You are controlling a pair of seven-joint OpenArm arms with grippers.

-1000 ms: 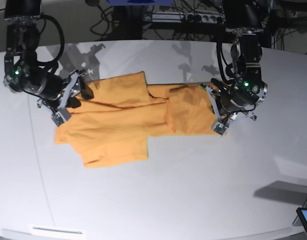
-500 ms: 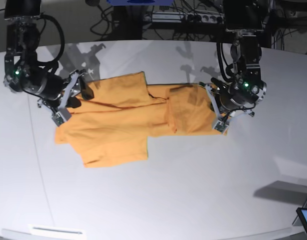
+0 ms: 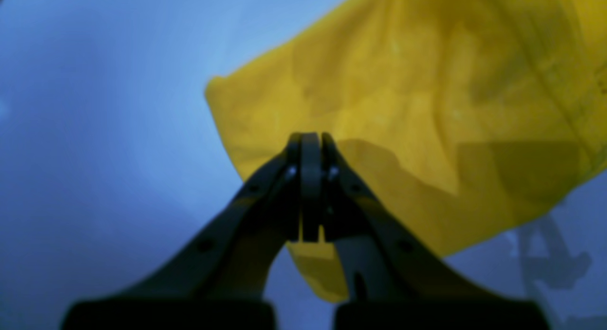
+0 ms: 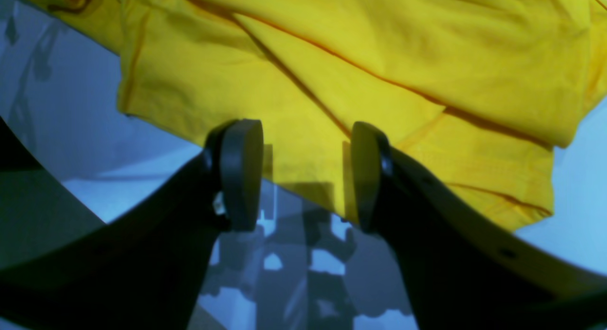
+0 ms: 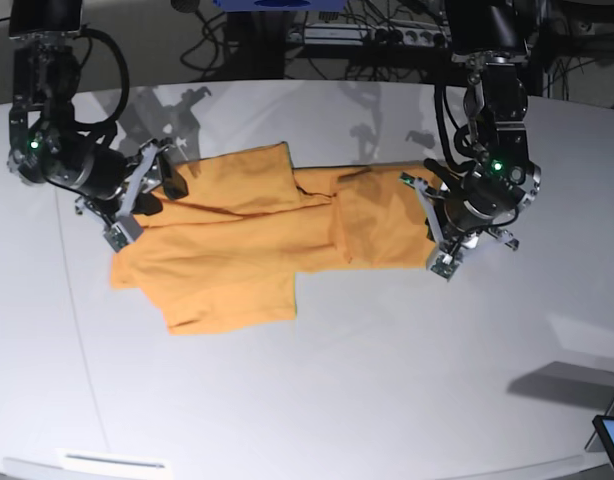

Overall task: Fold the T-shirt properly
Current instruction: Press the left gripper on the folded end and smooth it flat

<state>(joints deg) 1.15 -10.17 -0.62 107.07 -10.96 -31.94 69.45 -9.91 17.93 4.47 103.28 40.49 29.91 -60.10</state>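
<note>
Lying across the middle of the white table (image 5: 317,400) in the base view, the T-shirt (image 5: 247,240) is partly gathered: a wide crumpled body toward centre-left and a smaller folded-over section toward centre-right.

At the right of that frame, the left gripper (image 3: 310,145) has its jaws pressed together, and the left wrist view shows yellow cloth showing just below their tips, so I judge they are shut on nothing above the shirt, though the picture is blurred.

At the left of the base frame, the right gripper (image 4: 306,173) has its jaws apart with nothing between the pads; the cloth edge lies just beyond and under them, uncaught.

Risks, as I judge them:
- If only one side is pinched, any pull from the left gripper could drag the whole shirt along the smooth table instead of folding it.
- If a pinch is thin, near the very hem, the fabric could slip free partway through a lift and the flap would fall crooked.
- The right jaws sit over several overlapping layers and creases. Closing there could take too many layers, or just the top one, so the fold lands skewed.
- Existing wrinkles in the centre-left body could be pressed into the finished fold.
</note>
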